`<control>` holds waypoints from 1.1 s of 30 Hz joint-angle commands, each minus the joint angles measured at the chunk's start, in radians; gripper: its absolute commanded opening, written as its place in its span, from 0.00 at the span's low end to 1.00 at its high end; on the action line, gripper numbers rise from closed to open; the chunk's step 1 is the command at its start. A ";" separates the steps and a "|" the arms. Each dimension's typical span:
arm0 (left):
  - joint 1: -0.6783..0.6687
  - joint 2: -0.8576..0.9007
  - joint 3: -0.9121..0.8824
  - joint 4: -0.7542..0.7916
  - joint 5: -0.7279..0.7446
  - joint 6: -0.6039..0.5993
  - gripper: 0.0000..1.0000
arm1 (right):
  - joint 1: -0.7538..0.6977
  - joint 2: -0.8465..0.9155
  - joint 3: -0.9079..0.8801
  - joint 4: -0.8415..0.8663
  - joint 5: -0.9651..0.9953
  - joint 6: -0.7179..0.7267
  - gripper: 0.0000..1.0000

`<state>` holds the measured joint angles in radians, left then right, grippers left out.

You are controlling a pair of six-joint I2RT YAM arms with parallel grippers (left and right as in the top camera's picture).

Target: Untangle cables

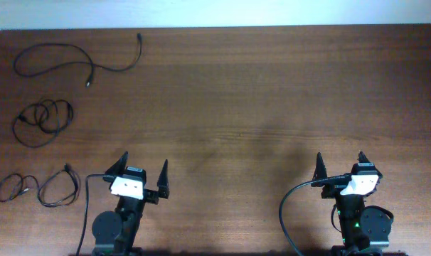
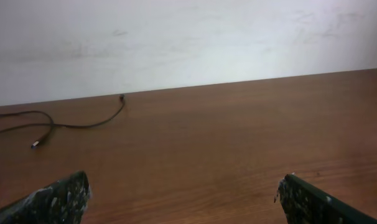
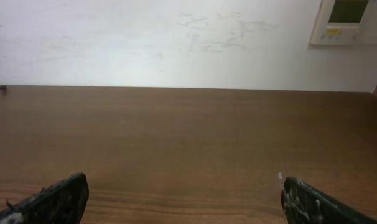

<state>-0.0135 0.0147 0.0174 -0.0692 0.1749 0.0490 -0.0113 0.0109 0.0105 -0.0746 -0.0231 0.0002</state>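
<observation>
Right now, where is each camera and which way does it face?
Overhead: above the table, looking straight down; shows left gripper, right gripper and three cables.
Left wrist: on the left arm, facing across the table to the wall; open fingers show.
Right wrist: on the right arm, facing the same wall; open fingers show.
Shared: overhead and left wrist show the far cable.

All three cables sit on the left side of the tabletop (image 1: 258, 92), lined up back to front and apart from each other. The far cable (image 1: 119, 70) sprawls near the back left corner, the middle cable (image 1: 43, 117) lies in front of it, and the near cable (image 1: 39, 186) lies by the front edge, just left of the left arm (image 1: 130, 186). The right arm (image 1: 356, 186) is at the front right, well apart from all of them. From the left jaws, the far cable lies ahead and to the left.
</observation>
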 commanded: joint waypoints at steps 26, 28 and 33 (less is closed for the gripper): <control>0.005 -0.010 -0.009 -0.014 -0.172 -0.006 0.99 | 0.005 -0.007 -0.005 -0.005 0.009 0.008 0.98; 0.005 -0.010 -0.009 -0.014 -0.172 -0.006 0.99 | 0.005 -0.007 -0.005 -0.005 0.009 0.008 0.98; 0.005 -0.010 -0.009 -0.014 -0.172 -0.006 0.99 | 0.005 -0.007 -0.005 -0.005 0.009 0.008 0.98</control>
<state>-0.0135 0.0147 0.0174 -0.0853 0.0101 0.0307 -0.0113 0.0109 0.0105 -0.0746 -0.0231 0.0006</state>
